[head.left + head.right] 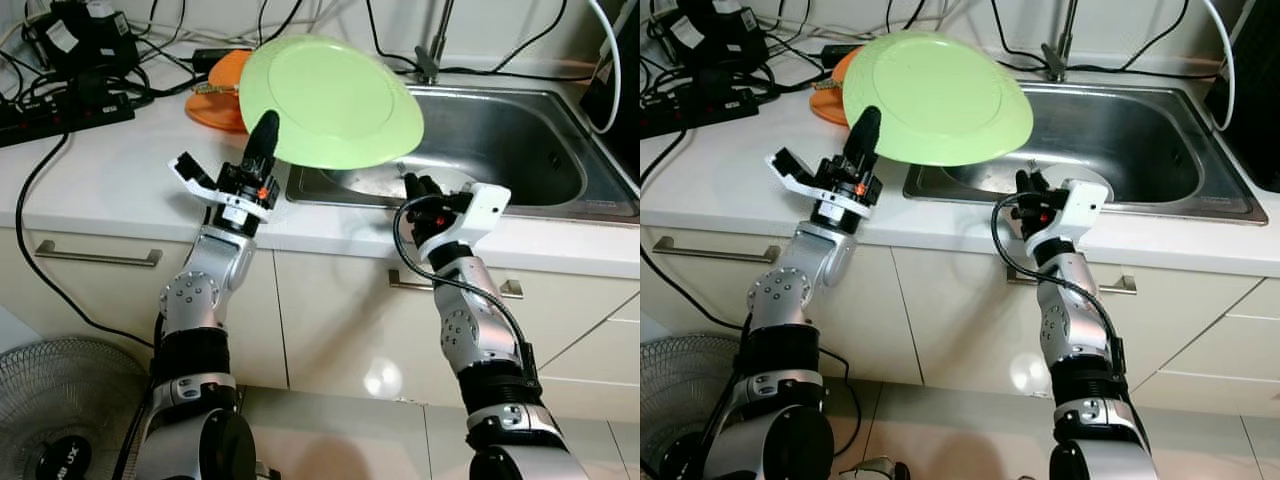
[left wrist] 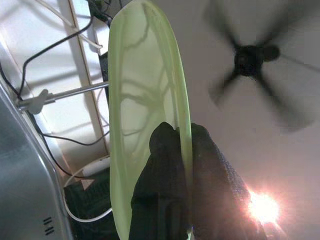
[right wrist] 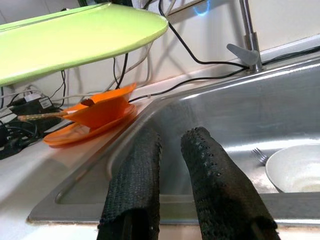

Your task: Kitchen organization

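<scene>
Sink [image 1: 520,140] | green plate [image 1: 335,95] rim clamped between left gripper [image 1: 262,135] jaws

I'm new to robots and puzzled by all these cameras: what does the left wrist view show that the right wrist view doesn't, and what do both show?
Left wrist view alone: the left gripper pinching the rim of the green plate, with a ceiling fan and a lamp overhead.

Right wrist view alone: the right gripper at the sink's front edge, holding nothing; orange dishes on the counter; a white bowl and a fork in the sink.

Both: the green plate, the steel sink, the tap and wall cables.
</scene>
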Available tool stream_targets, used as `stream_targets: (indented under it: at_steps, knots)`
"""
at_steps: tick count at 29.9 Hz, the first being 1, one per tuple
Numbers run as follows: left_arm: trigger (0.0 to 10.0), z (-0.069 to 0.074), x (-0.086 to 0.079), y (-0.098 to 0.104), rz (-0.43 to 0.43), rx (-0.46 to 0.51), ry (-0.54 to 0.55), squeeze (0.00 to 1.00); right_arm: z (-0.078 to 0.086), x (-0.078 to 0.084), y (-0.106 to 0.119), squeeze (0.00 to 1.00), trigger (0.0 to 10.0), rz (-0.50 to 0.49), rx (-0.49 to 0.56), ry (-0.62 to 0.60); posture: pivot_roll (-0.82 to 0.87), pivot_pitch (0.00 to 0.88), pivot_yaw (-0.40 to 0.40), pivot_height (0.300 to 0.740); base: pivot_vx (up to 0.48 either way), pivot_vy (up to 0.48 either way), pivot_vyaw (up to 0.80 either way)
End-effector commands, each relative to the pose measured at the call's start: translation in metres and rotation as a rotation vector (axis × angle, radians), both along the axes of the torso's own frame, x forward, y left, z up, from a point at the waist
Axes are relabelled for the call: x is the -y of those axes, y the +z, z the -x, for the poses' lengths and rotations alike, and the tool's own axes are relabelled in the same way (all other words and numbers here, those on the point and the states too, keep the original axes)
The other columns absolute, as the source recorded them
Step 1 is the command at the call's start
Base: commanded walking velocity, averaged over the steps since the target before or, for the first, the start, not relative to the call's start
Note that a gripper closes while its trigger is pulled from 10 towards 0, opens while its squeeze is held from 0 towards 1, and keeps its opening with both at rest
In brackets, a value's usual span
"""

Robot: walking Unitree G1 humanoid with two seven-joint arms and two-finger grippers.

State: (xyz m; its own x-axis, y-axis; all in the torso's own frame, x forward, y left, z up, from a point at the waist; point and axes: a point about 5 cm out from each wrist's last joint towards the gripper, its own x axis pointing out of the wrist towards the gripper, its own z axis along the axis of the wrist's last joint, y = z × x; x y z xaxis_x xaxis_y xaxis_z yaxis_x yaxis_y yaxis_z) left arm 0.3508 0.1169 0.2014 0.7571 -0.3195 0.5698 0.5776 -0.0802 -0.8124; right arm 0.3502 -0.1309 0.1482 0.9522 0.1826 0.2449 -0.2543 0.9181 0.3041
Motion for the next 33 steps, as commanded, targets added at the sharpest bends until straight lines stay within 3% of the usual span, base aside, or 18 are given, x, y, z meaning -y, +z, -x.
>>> stream_targets:
  at_steps: [1, 2, 3, 10, 19, 20, 21, 22, 23, 25, 28, 31, 33]
  knots:
    - [10.0, 0.000, 0.007, 0.010, 0.010, 0.061, -0.033, 0.00, -0.003, -0.005, 0.011, 0.20, 10.0, -0.008, 0.040, 0.021, 0.06, 0.019, 0.033, 0.740, 0.000, 0.000, 0.00]
    - [10.0, -0.001, 0.007, 0.009, 0.010, 0.060, -0.035, 0.00, -0.003, -0.005, 0.011, 0.69, 10.0, -0.013, 0.040, 0.021, 0.06, 0.019, 0.033, 0.740, 0.000, 0.000, 0.00]
    - [10.0, -0.001, 0.007, 0.009, 0.008, 0.056, -0.034, 0.00, -0.003, -0.006, 0.012, 1.00, 10.0, -0.027, 0.045, 0.032, 0.06, 0.020, 0.035, 0.740, 0.000, 0.000, 0.00]
    - [10.0, -0.003, 0.006, 0.014, 0.014, 0.071, -0.034, 0.00, -0.003, -0.004, 0.011, 1.00, 10.0, -0.061, 0.029, 0.032, 0.06, 0.019, 0.036, 0.740, 0.000, 0.000, 0.00]
    - [10.0, -0.004, -0.009, 0.025, 0.054, 0.111, -0.004, 0.00, -0.002, -0.004, 0.006, 1.00, 10.0, -0.052, 0.000, 0.045, 0.06, 0.019, 0.033, 0.740, 0.000, 0.000, 0.00]
    - [10.0, -0.005, -0.011, 0.026, 0.060, 0.114, 0.006, 0.00, -0.001, -0.005, 0.003, 0.10, 10.0, -0.077, -0.020, 0.066, 0.06, 0.022, 0.033, 0.740, 0.000, 0.000, 0.00]
    - [10.0, -0.006, -0.013, 0.027, 0.063, 0.115, 0.014, 0.00, 0.000, -0.006, 0.000, 0.00, 10.0, -0.118, -0.047, 0.093, 0.06, 0.021, 0.031, 0.740, 0.000, 0.000, 0.00]
    - [10.0, -0.006, -0.014, 0.027, 0.064, 0.116, 0.018, 0.00, 0.000, -0.007, -0.002, 0.00, 10.0, -0.150, -0.064, 0.114, 0.06, 0.021, 0.031, 0.740, 0.000, 0.000, 0.00]
    - [10.0, -0.006, -0.016, 0.028, 0.065, 0.117, 0.021, 0.00, 0.003, -0.010, -0.001, 0.00, 10.0, -0.295, -0.089, 0.203, 0.05, 0.025, 0.031, 0.740, 0.000, 0.000, 0.00]
    - [10.0, -0.006, -0.016, 0.028, 0.065, 0.117, 0.021, 0.00, 0.004, -0.011, 0.000, 0.00, 10.0, -0.330, -0.090, 0.225, 0.05, 0.025, 0.031, 0.740, 0.000, 0.000, 0.00]
    - [10.0, -0.005, -0.018, 0.027, 0.067, 0.118, 0.024, 0.00, 0.010, -0.011, 0.009, 0.00, 10.0, -0.480, -0.060, 0.336, 0.05, 0.026, 0.032, 0.740, 0.000, 0.000, 0.00]
    - [10.0, -0.005, -0.018, 0.027, 0.065, 0.119, 0.020, 0.00, 0.012, -0.010, 0.012, 0.00, 10.0, -0.528, -0.051, 0.354, 0.05, 0.027, 0.034, 0.740, 0.000, 0.000, 0.00]
    - [10.0, -0.005, -0.018, 0.027, 0.061, 0.119, 0.017, 0.00, 0.013, -0.008, 0.016, 0.00, 10.0, -0.614, -0.032, 0.375, 0.05, 0.028, 0.034, 0.740, 0.000, 0.000, 0.00]
